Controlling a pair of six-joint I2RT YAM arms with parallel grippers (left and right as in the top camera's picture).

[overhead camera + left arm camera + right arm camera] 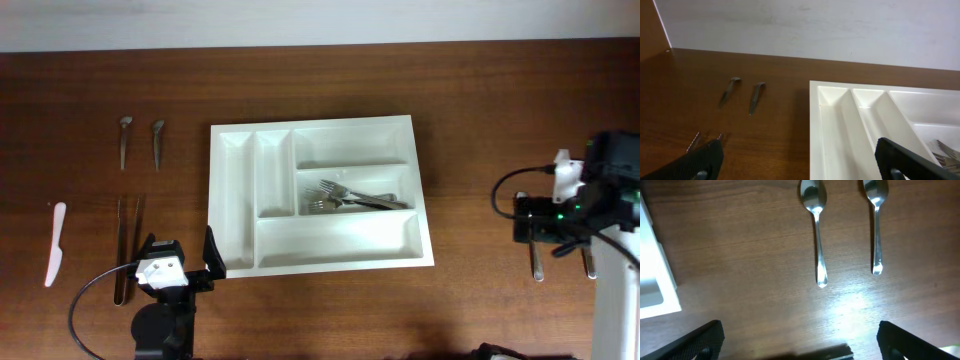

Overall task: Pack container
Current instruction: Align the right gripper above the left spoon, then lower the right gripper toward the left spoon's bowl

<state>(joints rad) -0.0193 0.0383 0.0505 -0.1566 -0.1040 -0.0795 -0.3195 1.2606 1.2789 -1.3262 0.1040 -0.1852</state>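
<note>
The container (340, 243), a large white tray, lies mid-table with forks (355, 197) in its middle crosswise compartment. My left gripper (180, 250) hovers at the front left, by the container's near left corner. It is open and empty. In the left wrist view the left gripper (799, 145) straddles the container's left rim (814, 130), one finger over wood and one over the tray. My right gripper (800, 327) is open and empty above the table at the far right, just short of the handles of two spoons (816, 230) (876, 225).
Left of the tray lie two small spoons (125, 140) (157, 142), a pair of tongs and a white plastic knife (55, 243). The right arm (575, 205) covers most of the two right-hand spoons in the overhead view. A pale wall (815, 25) borders the table's far edge.
</note>
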